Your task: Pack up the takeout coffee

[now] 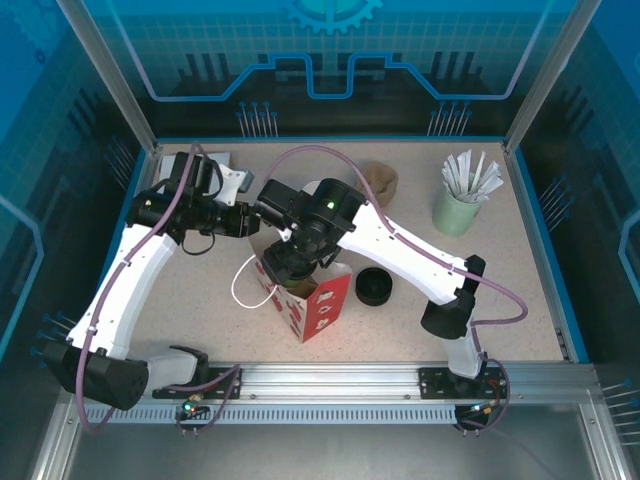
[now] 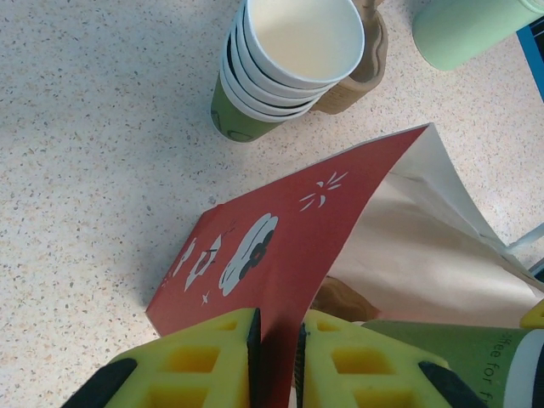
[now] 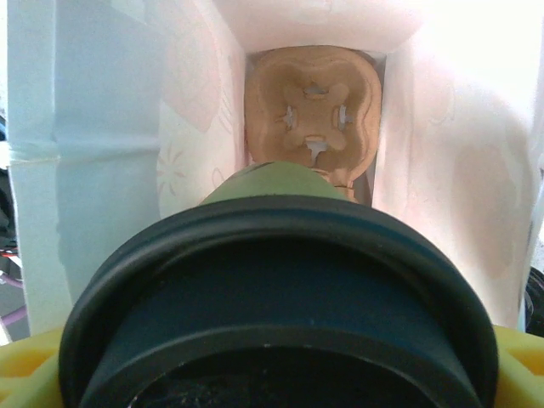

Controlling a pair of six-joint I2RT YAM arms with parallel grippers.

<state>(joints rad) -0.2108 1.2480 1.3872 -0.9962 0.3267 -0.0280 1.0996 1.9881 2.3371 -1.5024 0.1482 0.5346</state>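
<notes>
Left gripper nearly closed, yellow pads pinching the top edge of one wall of a tall red paper bag with white drawings. Right gripper spread wide yet clamped on the takeout coffee, a green-walled paper cup under a black plastic lid, with yellow fingers against either side just below the lid's rim. From the right wrist: straight down past lid and green wall into the bag, with a brown pulp cup carrier flat on the bottom, an empty socket directly beyond the cup, and pale bag walls close on both sides. From the left wrist instead: the bag's outside, a slice of the cup's green wall with printed lettering at the lower right, and beyond the bag a stack of green paper cups with white insides, a second brown pulp carrier touching that stack, and a pale mint cup at the far edge. From the top camera: both arms meeting over the bag on the speckled table, a loose black lid just beside the bag, white sticks standing in the mint cup. Takeout coffee upright between the right fingers, at the bag's mouth above the carrier, parted from the left pads by the bag's wall; not yet seated in the carrier.
</notes>
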